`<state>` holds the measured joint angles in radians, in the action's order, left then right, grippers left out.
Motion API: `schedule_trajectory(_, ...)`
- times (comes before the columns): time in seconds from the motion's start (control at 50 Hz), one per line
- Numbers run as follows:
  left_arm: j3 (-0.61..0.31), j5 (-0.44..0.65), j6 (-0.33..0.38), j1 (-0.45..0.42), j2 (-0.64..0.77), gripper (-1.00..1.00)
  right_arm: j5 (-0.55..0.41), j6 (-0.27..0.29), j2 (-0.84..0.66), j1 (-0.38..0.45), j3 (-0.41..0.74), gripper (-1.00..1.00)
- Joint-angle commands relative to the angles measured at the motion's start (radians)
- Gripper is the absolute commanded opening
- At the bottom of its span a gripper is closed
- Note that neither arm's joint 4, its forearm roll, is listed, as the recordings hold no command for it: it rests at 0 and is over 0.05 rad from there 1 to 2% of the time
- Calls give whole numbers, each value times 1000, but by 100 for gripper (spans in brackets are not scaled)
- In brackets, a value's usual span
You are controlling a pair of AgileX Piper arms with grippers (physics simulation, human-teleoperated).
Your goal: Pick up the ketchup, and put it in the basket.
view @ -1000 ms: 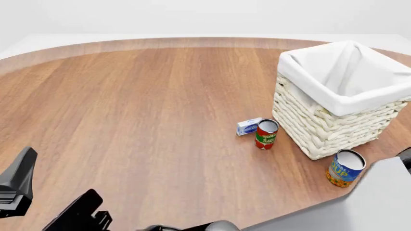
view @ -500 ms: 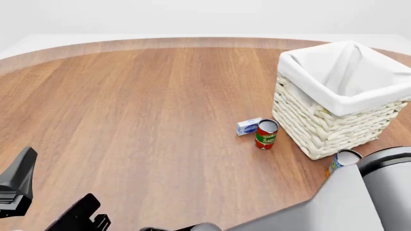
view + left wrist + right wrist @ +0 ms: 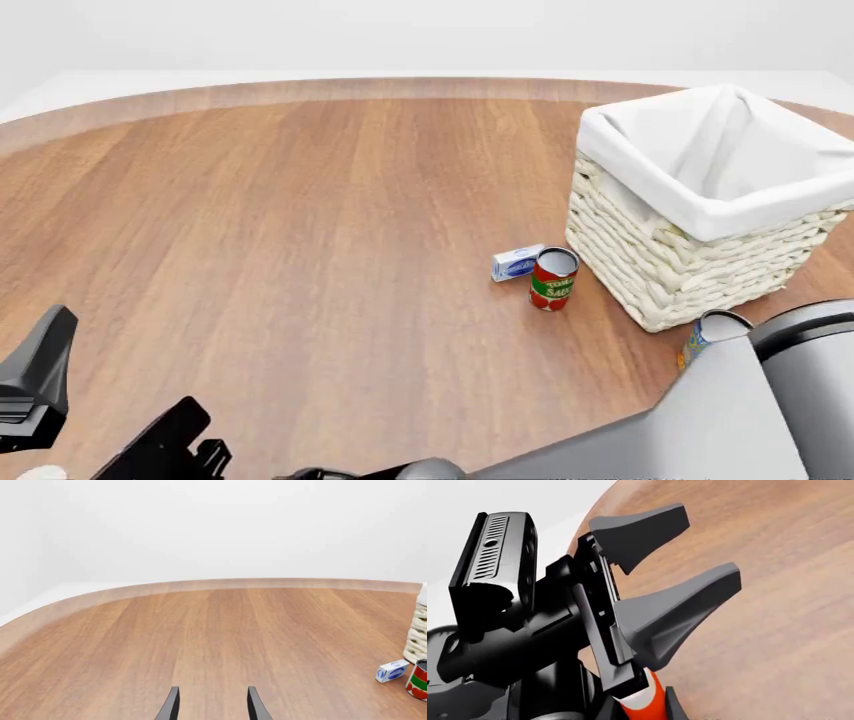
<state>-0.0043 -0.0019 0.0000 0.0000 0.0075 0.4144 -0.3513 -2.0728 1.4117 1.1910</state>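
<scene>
The red plastic ketchup bottle (image 3: 644,697) shows only as a sliver near the wooden worktop's (image 3: 334,200) near left edge, beside the left gripper (image 3: 212,700), whose jaws stand apart. Whether the right gripper (image 3: 639,713) holds it is unclear. The cream wicker basket (image 3: 681,260) stands at the far right edge.

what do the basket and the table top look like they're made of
The basket looks like cream woven wicker, going by its braided rows, with a white cloth lining folded over the rim. The table looks like wood or wood veneer with a smooth matte finish: brown grain streaks run along it. Being a render, both are guesses.
</scene>
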Motion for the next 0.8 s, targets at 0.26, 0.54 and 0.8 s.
schedule_trajectory(0.26,0,0,0,0,0,100,10,-22,36,-6,-26,-100)
schedule_trajectory(0.54,0,0,0,0,0,100,30,-30,61,-29,-61,-100)
schedule_trajectory(0.8,0,0,0,0,0,100,62,-39,82,-60,-109,-100)
